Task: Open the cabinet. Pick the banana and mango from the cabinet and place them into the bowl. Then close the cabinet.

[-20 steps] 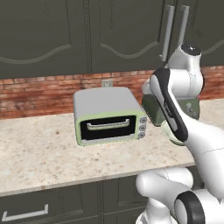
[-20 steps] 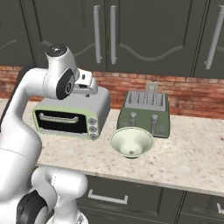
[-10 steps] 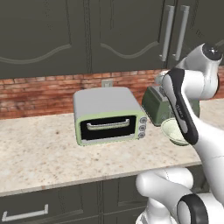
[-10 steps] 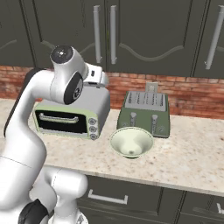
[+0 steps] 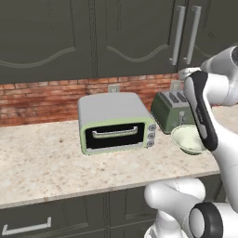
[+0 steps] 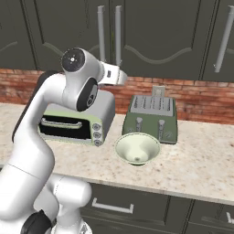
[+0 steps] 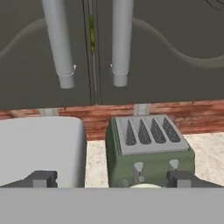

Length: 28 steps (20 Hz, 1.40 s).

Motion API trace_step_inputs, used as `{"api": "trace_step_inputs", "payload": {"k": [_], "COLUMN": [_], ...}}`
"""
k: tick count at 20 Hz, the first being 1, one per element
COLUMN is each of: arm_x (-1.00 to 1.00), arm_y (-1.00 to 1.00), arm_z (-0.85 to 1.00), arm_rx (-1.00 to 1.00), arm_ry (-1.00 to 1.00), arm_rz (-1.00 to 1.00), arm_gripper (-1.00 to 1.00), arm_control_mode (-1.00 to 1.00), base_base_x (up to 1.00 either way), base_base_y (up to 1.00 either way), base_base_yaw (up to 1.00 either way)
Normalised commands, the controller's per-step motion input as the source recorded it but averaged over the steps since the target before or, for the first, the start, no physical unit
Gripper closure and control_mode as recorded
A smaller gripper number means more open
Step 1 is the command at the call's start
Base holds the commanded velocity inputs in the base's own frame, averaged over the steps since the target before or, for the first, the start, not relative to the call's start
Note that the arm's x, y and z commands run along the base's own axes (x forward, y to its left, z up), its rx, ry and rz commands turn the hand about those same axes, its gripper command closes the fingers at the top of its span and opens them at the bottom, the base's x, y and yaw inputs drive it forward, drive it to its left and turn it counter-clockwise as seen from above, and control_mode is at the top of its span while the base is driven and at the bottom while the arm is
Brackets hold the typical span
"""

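Overhead, the cabinet point(image 6: 137, 32) hangs on the wall with both arched doors shut; its two long light-grey bar handles point(image 7: 89, 41) stand upright side by side at the seam between the doors. In the hand view these handles fill the 12 o'clock area, and a thin greenish sliver shows in the gap between the doors. The banana and mango cannot be seen behind the closed doors. Below, on the speckled counter point(image 6: 192, 167), the pale bowl point(image 6: 137, 148) sits just in front of the dark green toaster point(image 6: 153, 119), at about 6 o'clock from it. At 9 o'clock from the toaster stands a pale green toaster oven point(image 5: 116, 123). Red brick backsplash point(image 5: 42, 95) runs behind both. The gripper point(image 7: 111, 179) is raised above the appliances, facing the cabinet handles, its two dark fingertips point(image 7: 41, 179) spread wide apart with nothing between them.
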Motion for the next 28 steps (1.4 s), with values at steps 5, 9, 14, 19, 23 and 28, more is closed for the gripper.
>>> {"api": "trace_step_inputs", "payload": {"k": [5,9,14,19,23,28], "arm_x": [0.19,0.21,0.32,0.35,0.39,0.48], "arm_y": [-0.27,-0.25,-0.06,-0.08,-0.11,-0.01], "arm_z": [0.35,0.38,0.18,0.03,0.00,0.00], "arm_rx": [0.01,0.00,0.00,0.00,0.00,0.00], "arm_ry": [-0.01,-0.02,-0.01,-0.01,0.00,-0.02], "arm_rz": [-0.02,0.00,-0.01,0.00,0.00,0.00], "arm_gripper": [-1.00,-1.00,-1.00,-1.00,-1.00,-1.00], "arm_control_mode": [-1.00,-1.00,-1.00,-1.00,-1.00,-1.00], "base_base_x": [0.00,0.00,0.00,0.00,0.00,0.00], "base_base_y": [0.00,0.00,0.00,0.00,0.00,0.00], "base_base_yaw": [0.00,0.00,0.00,0.00,0.00,0.00]}}
